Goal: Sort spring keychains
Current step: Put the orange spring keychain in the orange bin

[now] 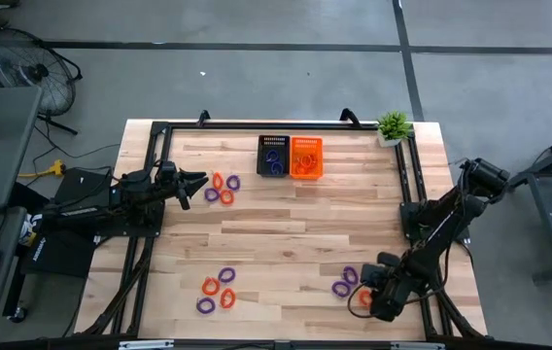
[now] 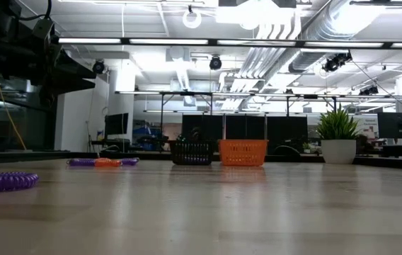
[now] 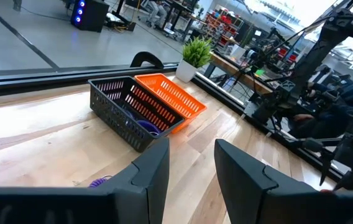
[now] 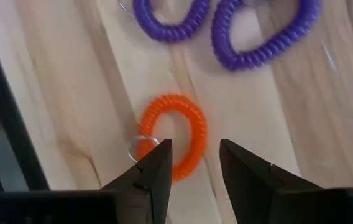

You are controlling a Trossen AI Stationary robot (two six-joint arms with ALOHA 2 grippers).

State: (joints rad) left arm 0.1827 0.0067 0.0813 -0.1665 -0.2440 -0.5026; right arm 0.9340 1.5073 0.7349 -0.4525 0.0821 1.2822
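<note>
R gripper (image 4: 192, 163) is hovering right over an orange keychain (image 4: 173, 142) at the table's (image 1: 286, 233) 4 o'clock corner, fingers parted a bit, holding nothing. The ring is lying flat, long axis running roughly 1-to-7 o'clock in the wrist pic. Two purple keychains (image 4: 260, 37) are sitting just beyond it. L gripper (image 3: 192, 171) is waiting at 10 o'clock, slightly open, empty, facing the black basket (image 3: 130, 109) and orange basket (image 3: 170, 96).

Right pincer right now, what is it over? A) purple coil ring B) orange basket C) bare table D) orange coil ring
D: in the right wrist view the open right pincer straddles the small orange coiled spring keychain lying flat on the wooden table, with two purple coiled keychains farther ahead.
</note>
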